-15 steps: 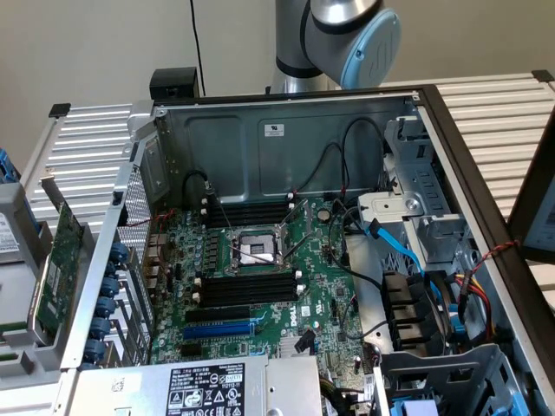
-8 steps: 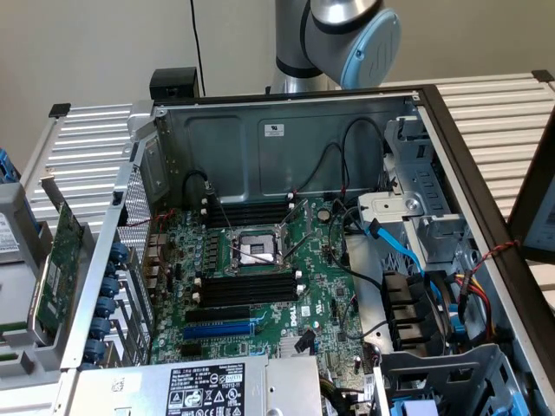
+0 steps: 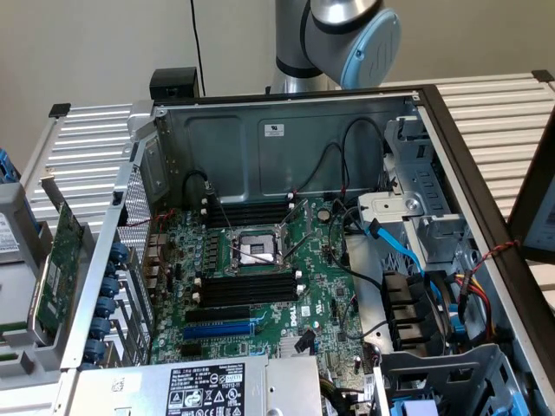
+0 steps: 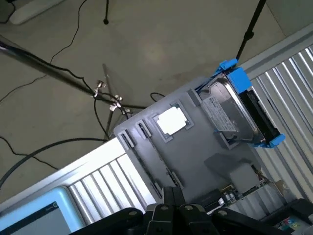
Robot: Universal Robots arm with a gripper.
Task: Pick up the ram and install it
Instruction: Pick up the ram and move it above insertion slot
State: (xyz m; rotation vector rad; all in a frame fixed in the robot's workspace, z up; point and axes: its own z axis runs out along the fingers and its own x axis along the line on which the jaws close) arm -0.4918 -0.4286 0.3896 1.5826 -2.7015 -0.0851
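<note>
My gripper shows in the wrist view as dark fingers pressed together, shut with nothing between them. It hovers over a grey parts tray that has narrow slots and a white square chip in a recess. The ram stands upright in the tray's slots. In the exterior view the open computer case lies on the table with its green motherboard exposed. Black memory slots with white end clips lie near the CPU socket, and a second bank of memory slots lies beyond it.
A hard drive in a blue caddy rests on the tray. A green expansion card stands outside the case at the exterior view's left. Cables, a drive cage and the power supply crowd the case. The arm's base rises behind it.
</note>
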